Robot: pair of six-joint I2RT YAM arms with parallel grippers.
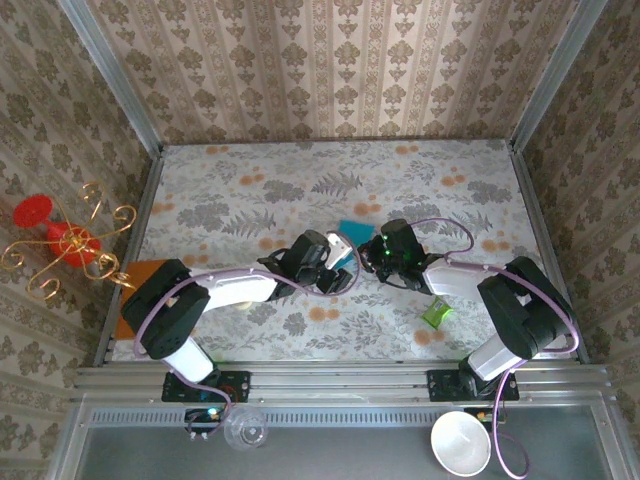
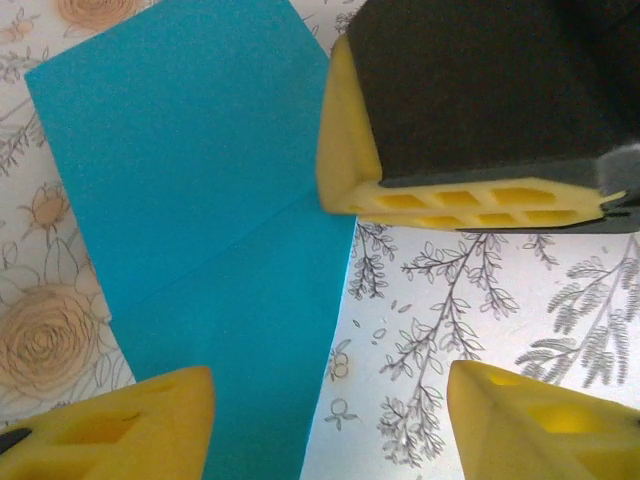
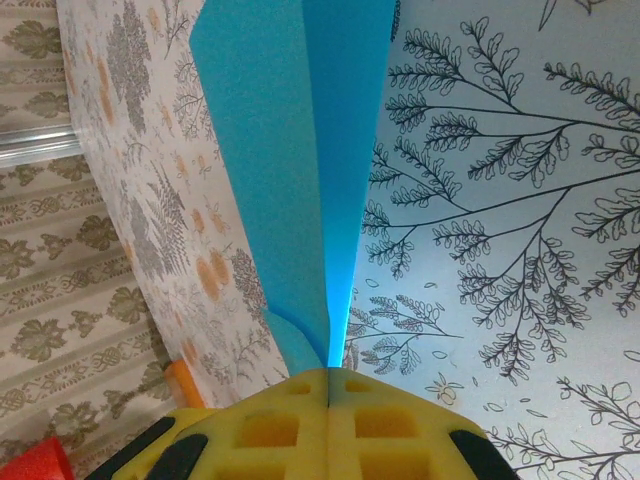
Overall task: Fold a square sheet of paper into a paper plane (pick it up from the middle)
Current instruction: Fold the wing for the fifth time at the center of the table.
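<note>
The blue paper (image 1: 354,229) lies near the middle of the table (image 1: 250,200), creased across, just beyond where the two arms meet; the right gripper (image 3: 328,385) has its fingers pressed together on the paper's edge, where a fold stands up as a ridge; the left gripper (image 2: 330,425) has its fingers apart, one over the paper, one over bare table, holding nothing; a green wrapper (image 1: 437,312) sits near the right arm.

- Left arm (image 1: 240,290): black joints, white link, lilac cable loop.
- Right arm (image 1: 455,283): same black-and-white build, green light at wrist.
- Left gripper (image 2: 330,400) and right gripper (image 3: 328,385): yellow fingers (image 2: 120,430) with rectangular hollow cells.
</note>
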